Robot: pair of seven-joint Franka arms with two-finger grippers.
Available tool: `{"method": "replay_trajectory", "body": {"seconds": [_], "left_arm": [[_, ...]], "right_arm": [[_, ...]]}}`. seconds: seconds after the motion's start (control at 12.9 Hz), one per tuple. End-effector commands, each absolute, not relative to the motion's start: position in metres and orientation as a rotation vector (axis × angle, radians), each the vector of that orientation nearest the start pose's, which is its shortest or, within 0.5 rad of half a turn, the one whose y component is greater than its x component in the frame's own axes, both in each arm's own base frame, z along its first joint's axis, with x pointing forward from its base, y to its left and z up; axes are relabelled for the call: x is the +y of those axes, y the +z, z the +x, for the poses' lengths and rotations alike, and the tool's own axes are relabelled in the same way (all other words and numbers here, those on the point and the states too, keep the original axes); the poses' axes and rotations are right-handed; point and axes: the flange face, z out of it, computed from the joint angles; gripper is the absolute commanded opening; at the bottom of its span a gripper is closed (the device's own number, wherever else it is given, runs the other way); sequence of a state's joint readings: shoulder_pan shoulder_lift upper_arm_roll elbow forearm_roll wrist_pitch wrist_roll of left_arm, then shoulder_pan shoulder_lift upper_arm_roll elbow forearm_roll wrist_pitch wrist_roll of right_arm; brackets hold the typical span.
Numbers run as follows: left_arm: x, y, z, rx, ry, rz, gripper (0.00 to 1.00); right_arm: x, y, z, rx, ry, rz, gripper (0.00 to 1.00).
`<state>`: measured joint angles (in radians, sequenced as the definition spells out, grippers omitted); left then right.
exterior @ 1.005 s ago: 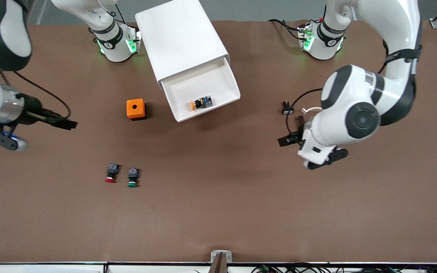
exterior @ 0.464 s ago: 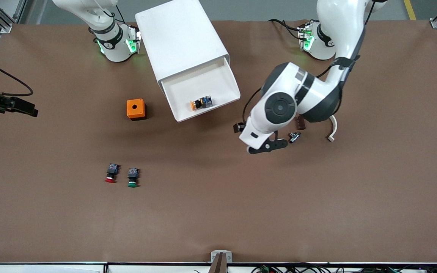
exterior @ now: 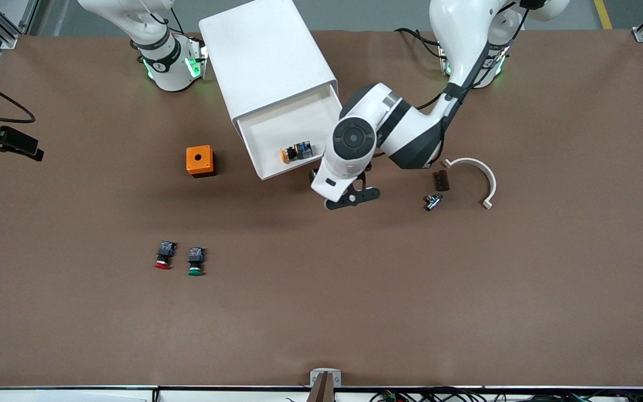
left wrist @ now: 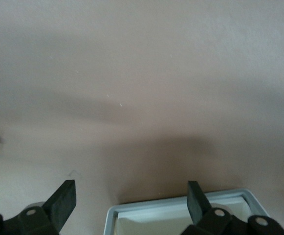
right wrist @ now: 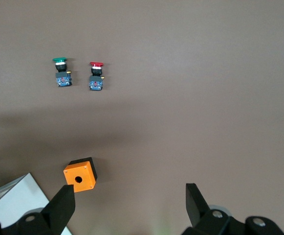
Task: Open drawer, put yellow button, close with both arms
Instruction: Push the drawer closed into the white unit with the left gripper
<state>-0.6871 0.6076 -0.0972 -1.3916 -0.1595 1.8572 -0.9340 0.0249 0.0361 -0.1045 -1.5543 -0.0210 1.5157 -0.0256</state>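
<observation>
**Closing stage: drawer loaded, left end effector at its front edge**

Hovering at the front lip of the drawer (exterior: 299,137), the left end effector (left wrist: 131,201) has its fingers spread wide and empty; the left wrist view shows the tray's white rim between and just under them.

- Yellow button (exterior: 296,152): lying on its side in the tray, just beside the left end effector, near the front corner. Judged light, rigid and loose, likely to slide or roll if the drawer is shoved sharply.
- Drawer: pulled fully out of the white cabinet (exterior: 265,61). Judged stiff and smooth-fronted; best met flat on the front panel and pushed straight along its slide, since the cabinet stands skewed on the bench (exterior: 355,312).
- Right end effector (right wrist: 131,199): fingers spread, empty, high over the right arm's end of the bench, well apart from the drawer; must travel in to share the push.
- Orange box (exterior: 200,161): near the drawer's other front corner, the one obstacle on the right arm's approach.
- Red button (exterior: 163,256), green button (exterior: 195,261): well apart, clear.
- Open room: bare bench ahead of the drawer front.
</observation>
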Motion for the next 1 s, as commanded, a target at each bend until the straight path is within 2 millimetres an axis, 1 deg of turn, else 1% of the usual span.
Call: {"method": "replay_trajectory", "body": {"seconds": [0.0,0.08,0.15,0.31,0.39,0.46,0.54,0.7,0.93], "left_arm": [[-0.515,0.351,0.472,-0.33,0.49,-3.111,1.0],[-0.523,0.353,0.459,-0.337,0.539,-3.096,1.0],[-0.527,0.353,0.452,-0.313,0.565,-3.086,1.0],[-0.541,0.353,0.43,-0.27,0.612,-3.066,1.0],[-0.544,0.353,0.421,-0.264,0.641,-3.046,1.0],[-0.55,0.354,0.408,-0.249,0.698,-3.025,1.0],[-0.551,0.351,0.401,-0.242,0.757,-2.998,1.0],[-0.565,0.344,0.38,-0.21,0.811,-2.978,1.0],[-0.574,0.33,0.367,-0.194,0.834,-2.954,1.0]], "right_arm": [[-0.057,0.605,0.545,0.006,0.087,-3.181,1.0],[-0.065,0.605,0.547,0.03,0.066,-3.168,1.0],[-0.068,0.606,0.548,0.042,0.048,-3.165,1.0],[-0.067,0.612,0.548,0.051,0.049,-3.156,1.0],[-0.065,0.612,0.545,0.027,0.082,-3.151,1.0],[-0.061,0.616,0.546,0.025,0.08,-3.152,1.0],[-0.059,0.617,0.545,0.029,0.077,-3.152,1.0],[-0.062,0.616,0.547,0.032,0.065,-3.15,1.0],[-0.061,0.619,0.55,0.022,0.037,-3.144,1.0]]}}
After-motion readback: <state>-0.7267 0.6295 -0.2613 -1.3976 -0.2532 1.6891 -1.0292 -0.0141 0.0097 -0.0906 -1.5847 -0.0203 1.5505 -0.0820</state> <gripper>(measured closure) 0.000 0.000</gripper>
